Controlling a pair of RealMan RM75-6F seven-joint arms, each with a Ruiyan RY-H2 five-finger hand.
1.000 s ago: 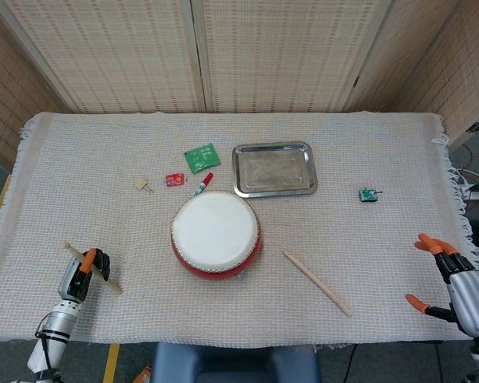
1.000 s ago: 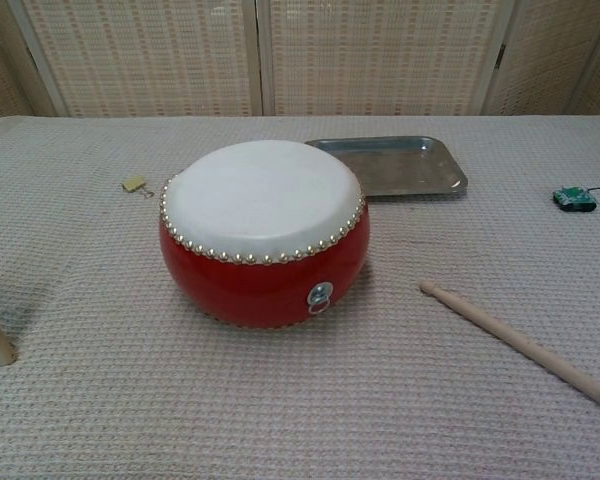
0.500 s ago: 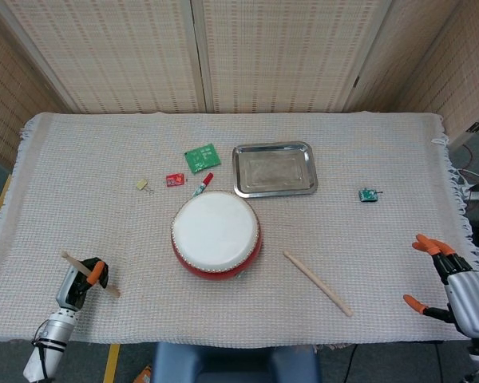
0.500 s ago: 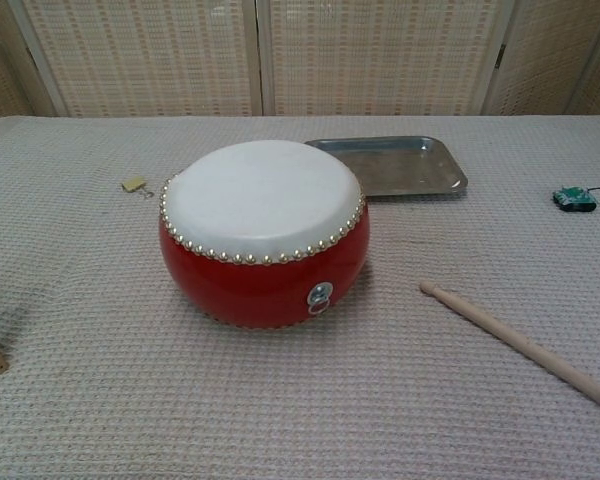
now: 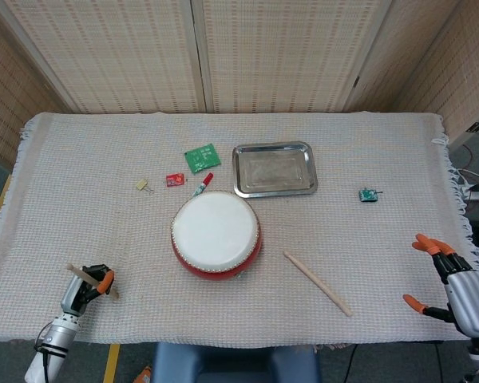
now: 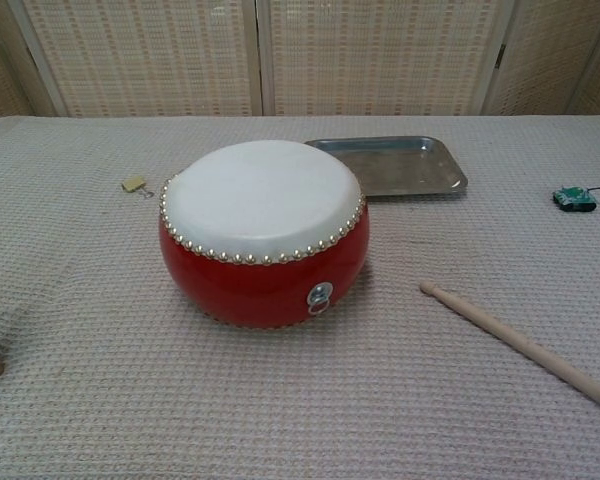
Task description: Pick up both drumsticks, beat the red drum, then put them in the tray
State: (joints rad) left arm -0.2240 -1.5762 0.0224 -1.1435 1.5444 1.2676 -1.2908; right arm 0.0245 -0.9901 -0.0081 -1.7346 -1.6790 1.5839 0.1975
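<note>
- Drumstick [image 5: 92, 280] gripped in my left hand [image 5: 81, 292]; right hand [image 5: 455, 285] empty, fingers spread.
- Red drum [image 5: 216, 234] on beige woven cloth [image 5: 367, 239]; wicker screens [image 5: 247, 52] behind.

A staged indoor test area, more lab than home: woven folding screens [image 5: 199, 56] wall off the space far beyond the right hand [image 5: 461, 291], and loose cables [image 5: 471, 190] trail just past that hand's side of the table. The table under both hands wears a plain woven cloth [image 5: 383, 239] scattered with unrelated small props.
</note>
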